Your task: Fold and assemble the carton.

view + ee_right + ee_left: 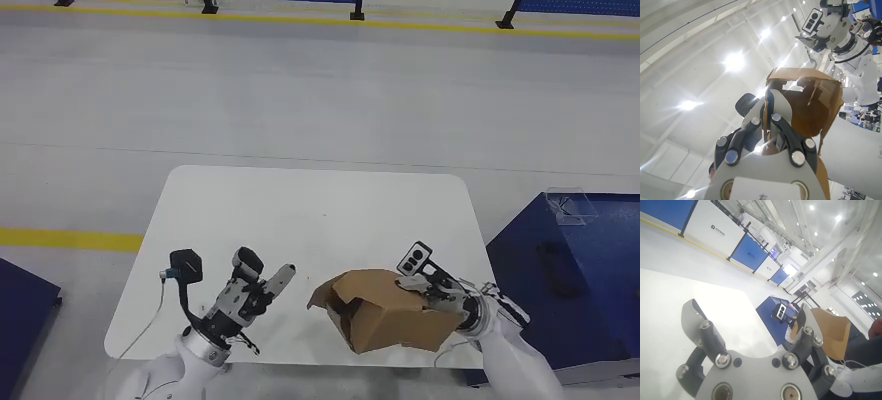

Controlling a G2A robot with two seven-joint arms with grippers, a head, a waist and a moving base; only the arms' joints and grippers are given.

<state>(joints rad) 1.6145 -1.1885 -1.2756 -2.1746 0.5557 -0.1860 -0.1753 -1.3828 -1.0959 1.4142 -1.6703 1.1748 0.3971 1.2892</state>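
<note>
In the top view the brown carton (385,310) is at the lower right of the frame, over the near right part of the white counter (300,210). It is tilted, with one loose flap pointing toward the middle of the frame. Its underside is clear of the counter. My right arm (510,350) comes in from the lower right corner, and the right jaws are clamped on the carton's upper right edge. In the right wrist view the cardboard wall is pinched tight between the two fingers. My left arm (190,355) is at the lower left of the frame. The left jaws stand wide apart with nothing between them, just left of the carton and apart from it. A blue cabinet (570,270) stands at the right edge of the frame, beside the counter.
</note>
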